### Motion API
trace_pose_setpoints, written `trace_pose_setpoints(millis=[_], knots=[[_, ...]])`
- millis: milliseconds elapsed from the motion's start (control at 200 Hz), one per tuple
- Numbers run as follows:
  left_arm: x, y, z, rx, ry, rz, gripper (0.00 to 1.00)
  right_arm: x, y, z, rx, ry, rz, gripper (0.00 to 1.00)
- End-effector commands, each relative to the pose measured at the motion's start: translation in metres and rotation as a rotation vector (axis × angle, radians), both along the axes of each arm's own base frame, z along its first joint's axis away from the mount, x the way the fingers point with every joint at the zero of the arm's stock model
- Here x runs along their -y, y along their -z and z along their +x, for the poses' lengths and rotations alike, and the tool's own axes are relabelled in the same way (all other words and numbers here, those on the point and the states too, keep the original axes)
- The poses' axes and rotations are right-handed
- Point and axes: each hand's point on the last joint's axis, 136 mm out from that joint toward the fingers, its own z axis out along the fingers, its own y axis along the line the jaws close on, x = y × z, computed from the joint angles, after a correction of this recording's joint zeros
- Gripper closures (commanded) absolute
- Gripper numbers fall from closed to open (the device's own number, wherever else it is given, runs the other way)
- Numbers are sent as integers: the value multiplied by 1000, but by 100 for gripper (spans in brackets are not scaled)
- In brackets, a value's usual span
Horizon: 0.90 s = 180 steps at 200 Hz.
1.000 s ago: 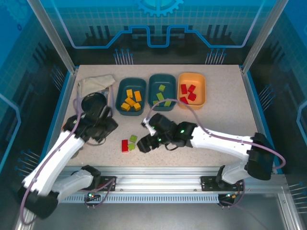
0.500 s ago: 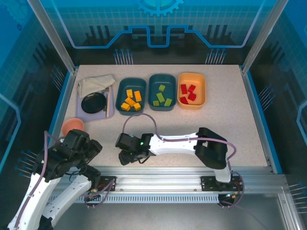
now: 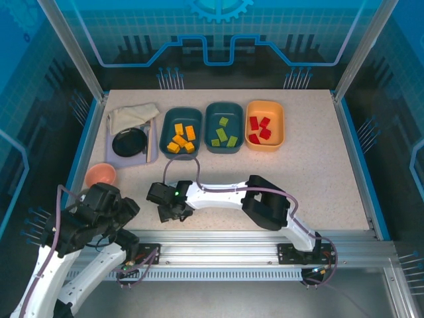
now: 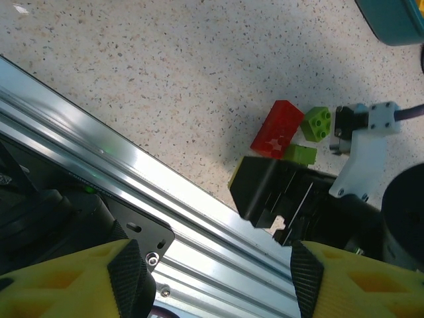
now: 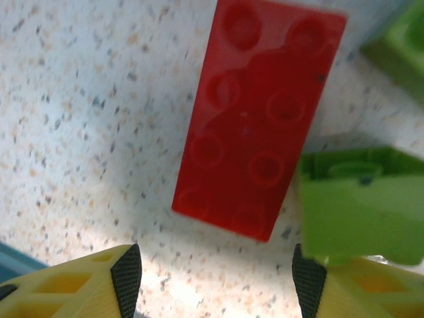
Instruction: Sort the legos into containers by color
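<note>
On the speckled table a red lego [image 5: 260, 116] lies flat just ahead of my right gripper [image 5: 215, 278], which is open with bare table between its pads. One light green lego [image 5: 361, 202] sits against the right fingertip and another [image 5: 404, 53] lies beyond it. From above, the right gripper [image 3: 167, 211] covers these bricks. The left wrist view shows the red lego [image 4: 277, 128] and both green ones [image 4: 316, 122] [image 4: 299, 154]. My left gripper [image 4: 215, 278] is open over the front rail. Along the back stand a teal container [image 3: 180, 130] with orange-yellow legos, a teal one [image 3: 224, 127] with green legos, and an orange one [image 3: 264, 124] with red legos.
A pink bowl [image 3: 101, 175] sits at the left, close to my left arm. Behind it is a tray with a black round dish [image 3: 130, 141] and a crumpled cloth [image 3: 132, 116]. The aluminium rail [image 3: 218, 238] runs along the near table edge.
My right gripper has swung left and come down over the loose red and green bricks. My left arm pulled back from mid-table to the near left corner, uncovering the pink bowl and dish.
</note>
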Motion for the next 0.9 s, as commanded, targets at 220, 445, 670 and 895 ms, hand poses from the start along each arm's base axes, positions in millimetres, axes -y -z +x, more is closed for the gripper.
trace_pose_setpoints(millis=[220,445,670,895], knots=[[2,3,-3,-12,-22,-29,35,2,10,34,26,-10,-100,36],[3,3,0,-12,-34,-36,35,1,18,37,15,-22,-154,42],[5,6,3,-16,-24,-33,35,6,24,34,17,-46,-198,58],[9,10,8,16,15,-35,34,1,17,27,47,-98,-200,66]])
